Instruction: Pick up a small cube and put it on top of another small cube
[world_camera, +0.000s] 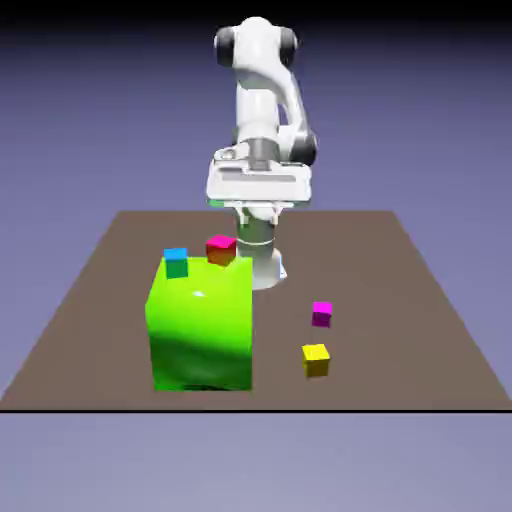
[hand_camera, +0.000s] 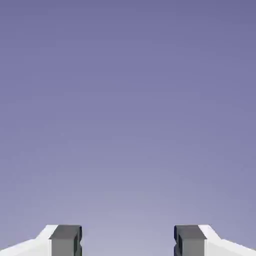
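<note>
The small cube (world_camera: 321, 313), bright magenta with darker purple sides, rests on the brown table toward the exterior view's right. A yellow cube (world_camera: 316, 359) of the same size sits just in front of it, apart from it. My gripper (world_camera: 258, 190) hangs high above the table's far part, well behind and above both cubes. In the hand view my gripper (hand_camera: 128, 240) is open: its two grey fingertips (hand_camera: 66, 240) stand wide apart with only the blue-violet backdrop between them. No cube shows in the hand view.
A large bright green cube (world_camera: 200, 325) stands on the table's left half. A small blue-topped teal cube (world_camera: 176, 262) and a red-topped orange-sided cube (world_camera: 221, 249) show at its top far edge. The table's front edge (world_camera: 256, 409) is close to the yellow cube.
</note>
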